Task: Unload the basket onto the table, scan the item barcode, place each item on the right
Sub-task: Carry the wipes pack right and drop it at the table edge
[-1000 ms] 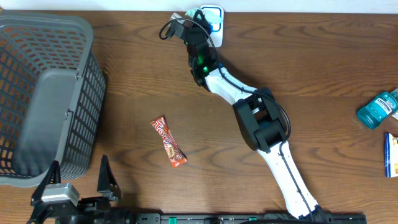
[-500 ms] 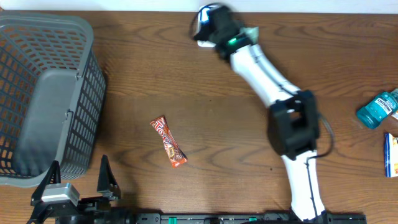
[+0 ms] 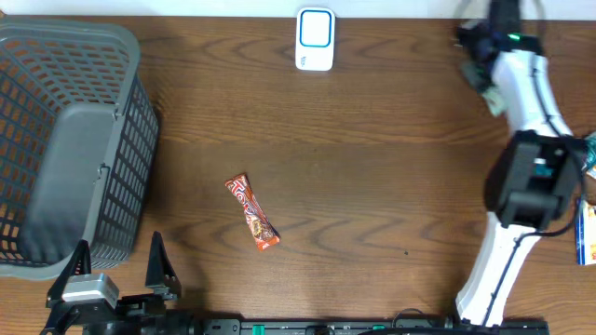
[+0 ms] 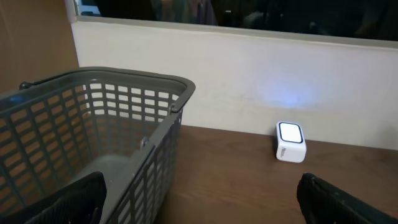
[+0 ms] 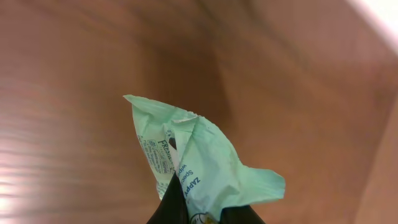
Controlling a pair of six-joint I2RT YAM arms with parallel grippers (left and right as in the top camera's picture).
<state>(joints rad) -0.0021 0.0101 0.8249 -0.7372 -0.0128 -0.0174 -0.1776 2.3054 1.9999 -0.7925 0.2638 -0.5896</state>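
Where the right arm stretches to the far right corner of the tabletop [image 3: 391, 140], the right end effector [image 5: 204, 213] is closed on a pale green packet [image 5: 199, 162]. The wrist view shows only the dark tips of its fingers at the bottom edge. They pinch the packet's lower end, and the crumpled top stands free above them. Small blue print on the wrapper is too fine to read, and no barcode can be made out. The wood behind it is blurred. From overhead the packet is only a small greyish-green scrap beside the wrist.

The scanner [image 3: 315, 39] stands at the far edge, centre, well apart from the packet, with its blue-rimmed window facing up.

The left end effector [image 3: 116, 270] sits at the near left with its fingers spread wide and holds nothing. Its body is cut off by the frame.

Other items:
- grey basket [image 3: 121, 186], far left, partly out of frame
- red candy bar [image 3: 252, 213], lying flat mid-table
- teal bottle [image 3: 589, 149], mostly hidden behind the right arm
- blue box [image 3: 586, 233], cropped at the right edge
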